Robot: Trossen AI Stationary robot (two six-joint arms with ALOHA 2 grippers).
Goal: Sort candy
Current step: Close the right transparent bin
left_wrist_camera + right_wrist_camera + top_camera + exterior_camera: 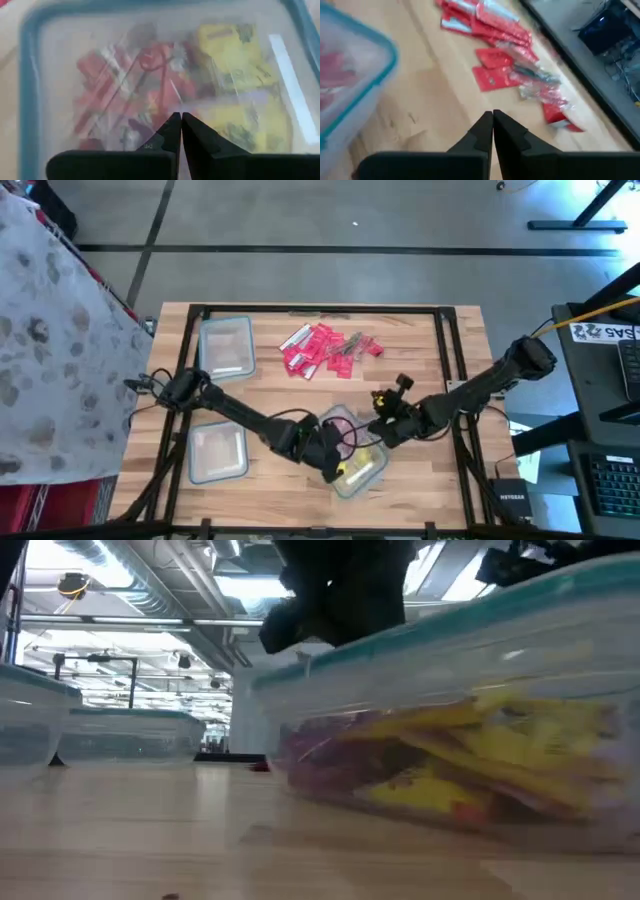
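Note:
A clear tub with a teal rim (348, 490) stands near the table's front middle and holds yellow candy (230, 55) and red candy (140, 75); a frosted cover seems to lie over them. My left gripper (180, 116) hovers shut right over this tub (450, 620). My right gripper (492, 114), shut and with nothing in it, hangs above bare wood just right of the tub (350, 75), pointing toward a loose pile of red candy (325, 348) that lies flat on the table farther back, with a few silvery pieces (540, 80) among it. My left gripper points its shut fingers down at the tub's top (165, 100). Whether the fingertips touch it I cannot tell. My right gripper touches nothing.
Two more clear teal-rimmed tubs stand along the table's left side, one at the back (225, 345) and one at the front (218, 452). Bare wood lies between the pile and the filled tub. A black frame (445, 340) runs around the table's edge.

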